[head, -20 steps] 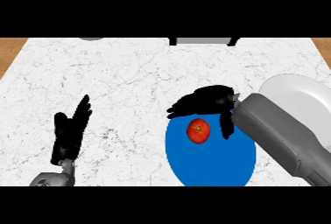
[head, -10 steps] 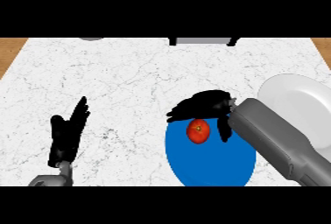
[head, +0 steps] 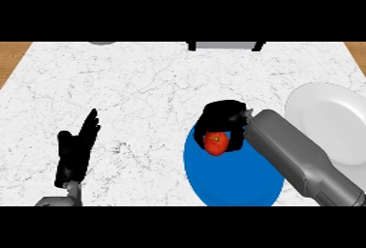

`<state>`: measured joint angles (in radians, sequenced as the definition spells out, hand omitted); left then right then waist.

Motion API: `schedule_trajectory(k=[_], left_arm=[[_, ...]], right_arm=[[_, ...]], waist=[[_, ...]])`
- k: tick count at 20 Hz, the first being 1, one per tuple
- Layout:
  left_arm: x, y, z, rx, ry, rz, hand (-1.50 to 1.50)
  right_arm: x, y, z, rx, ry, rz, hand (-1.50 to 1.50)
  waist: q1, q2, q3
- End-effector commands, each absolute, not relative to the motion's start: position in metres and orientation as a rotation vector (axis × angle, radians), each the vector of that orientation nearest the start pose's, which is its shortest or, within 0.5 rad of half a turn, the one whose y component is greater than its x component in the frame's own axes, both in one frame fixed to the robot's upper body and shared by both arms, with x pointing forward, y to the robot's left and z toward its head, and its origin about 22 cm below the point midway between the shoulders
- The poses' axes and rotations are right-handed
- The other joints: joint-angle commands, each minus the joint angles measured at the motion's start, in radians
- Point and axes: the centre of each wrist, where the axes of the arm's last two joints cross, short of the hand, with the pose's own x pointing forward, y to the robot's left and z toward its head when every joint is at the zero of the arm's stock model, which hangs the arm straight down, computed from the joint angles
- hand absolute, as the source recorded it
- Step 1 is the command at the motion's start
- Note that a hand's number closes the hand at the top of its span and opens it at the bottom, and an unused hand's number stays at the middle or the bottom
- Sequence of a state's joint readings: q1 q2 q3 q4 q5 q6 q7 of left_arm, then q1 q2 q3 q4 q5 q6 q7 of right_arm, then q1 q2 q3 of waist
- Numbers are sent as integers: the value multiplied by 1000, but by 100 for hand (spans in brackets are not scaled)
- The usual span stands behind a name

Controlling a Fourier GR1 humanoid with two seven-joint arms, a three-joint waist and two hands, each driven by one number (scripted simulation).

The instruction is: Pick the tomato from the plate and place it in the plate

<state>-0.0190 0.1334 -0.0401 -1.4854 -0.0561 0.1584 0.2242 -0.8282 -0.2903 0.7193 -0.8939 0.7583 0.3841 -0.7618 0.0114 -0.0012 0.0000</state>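
Head view

Surface: white marble counter (head: pixel 157 92) with fine grey veins fills most of the view; a strip of brown wood (head: pixel 13 60) shows at the far left corner, and another sliver at the far right corner

Far edge: a grey object with dark ends (head: pixel 225 45) lies at the middle of the far edge, cut off by the view; a small grey shape (head: pixel 101 42) sits further left along the same edge; what either is I cannot tell

Blue plate: blue plate (head: pixel 232 181) lies near and right of centre on the counter; its near rim is cut off by the view's lower edge

White plate: white plate (head: pixel 330 121) lies at the right side, farther than the blue one; the right forearm crosses in front of its near left part

Tomato: red tomato (head: pixel 217 143) sits over the far part of the blue plate, under the right hand; whether it rests on the plate or is lifted off it I cannot tell

Right hand: right hand (head: pixel 223 116) is at the far rim of the blue plate; its black fingers curl down round the tomato from the far side and from the right; the grey forearm runs to the near right corner

Left hand: left hand (head: pixel 75 150) rests at the near left, well apart from both plates; fingers straight and pointing far; it has hold of nothing
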Motion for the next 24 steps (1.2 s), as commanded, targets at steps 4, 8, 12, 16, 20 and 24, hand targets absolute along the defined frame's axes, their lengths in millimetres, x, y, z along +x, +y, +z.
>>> schedule_trajectory(k=[4,8,12,16,20,24], left_arm=[[239,250,-18,262,-1259,-20,0],[233,270,-23,317,-1242,47,0],[233,267,-16,314,-1246,45,0],[230,256,-18,293,-1245,44,0],[228,268,-18,302,-1244,39,0],[234,262,-18,297,-1256,21,0]], right_arm=[[372,-160,30,-43,2364,-3002,150],[370,-253,12,734,2738,-3110,150],[358,-255,22,1278,3008,-2685,150],[334,-270,57,1422,3098,-2389,150],[319,-262,98,1616,3327,-1821,150],[291,-278,134,1918,3314,-1522,150]], waist=[[-39,-11,0],[-123,-26,-1],[-104,-30,-1],[-92,-26,-2],[-94,-27,-2],[-66,-13,-2]])
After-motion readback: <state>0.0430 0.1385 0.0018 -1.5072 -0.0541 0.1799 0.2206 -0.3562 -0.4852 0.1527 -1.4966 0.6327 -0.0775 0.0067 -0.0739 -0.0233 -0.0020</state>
